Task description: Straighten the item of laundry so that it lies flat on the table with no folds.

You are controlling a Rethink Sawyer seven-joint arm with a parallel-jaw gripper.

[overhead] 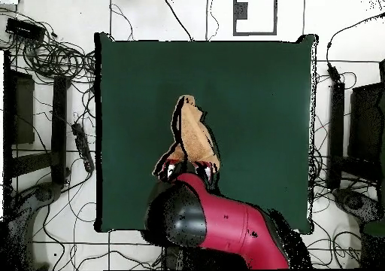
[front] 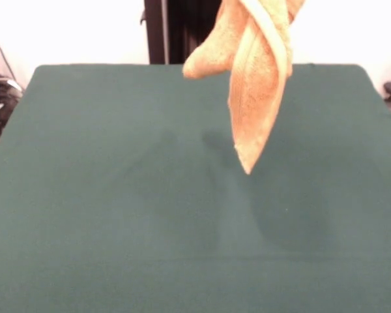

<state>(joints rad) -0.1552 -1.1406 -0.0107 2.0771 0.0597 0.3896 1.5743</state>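
Dark green cloth covers the big rectangular table (front: 117, 228), and nothing is lying on it at all, since the small orange-tan terry towel (front: 257, 85) is hanging in the air above it, hanging in loose, broad folds with one pointed corner dangling down over the far half of the table. From the front the towel's top runs off the upper edge, so whatever holds it is cut off there. Looking straight down you get the red and black arm (overhead: 225, 226) reaching in from the bottom edge, with the towel (overhead: 194, 136) bunched just beyond its tip. The gripper (overhead: 188, 170) sits mostly under the arm and cloth, but its jaws are closed on the towel.
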